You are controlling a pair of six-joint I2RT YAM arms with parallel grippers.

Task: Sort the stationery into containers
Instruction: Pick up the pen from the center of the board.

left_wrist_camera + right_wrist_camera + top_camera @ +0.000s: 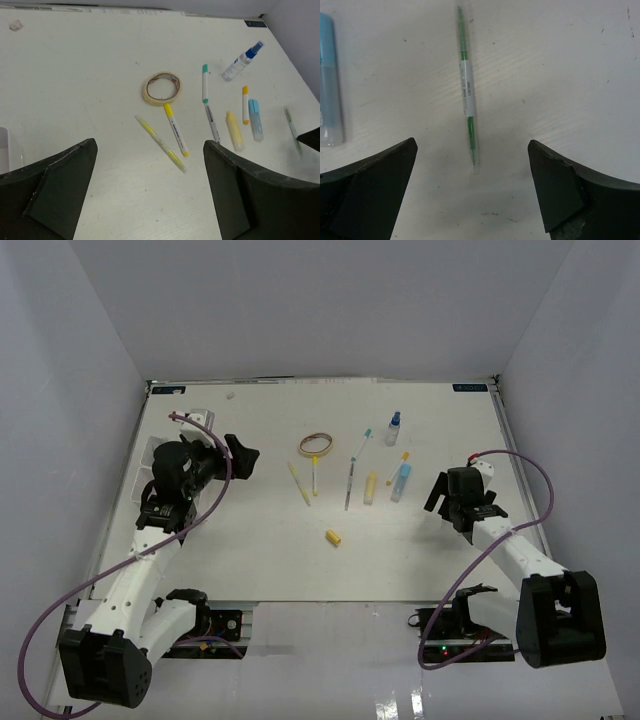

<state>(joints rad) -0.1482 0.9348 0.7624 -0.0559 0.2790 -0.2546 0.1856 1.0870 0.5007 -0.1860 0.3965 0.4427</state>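
- The left gripper (149,160) hangs over the left side of the table (250,550) with its jaws spread wide and nothing between them.
- The right gripper (472,165) is low over the right side, jaws just as wide, also empty.
- A thin green pen (466,90) lies flat on the table just ahead of the right gripper's jaws, lined up with the gap between them but untouched.
- A pale blue capped tube (330,80) lies to the left of that pen.
- Mid-table, a tan tape ring (161,88) lies flat, with a yellow-capped marker (175,129) touching its near edge and a slim yellow pen (160,142) just beside the marker.
- To the right of these are a teal-capped pen (205,82), a chunky yellow marker (234,131) and a small spray bottle (241,61) standing upright.
- A yellow eraser piece (333,537) sits alone, nearer the arms.
- The white divided tray (152,448) stands at the far left edge, partly hidden behind the left arm; I cannot tell what is in it.
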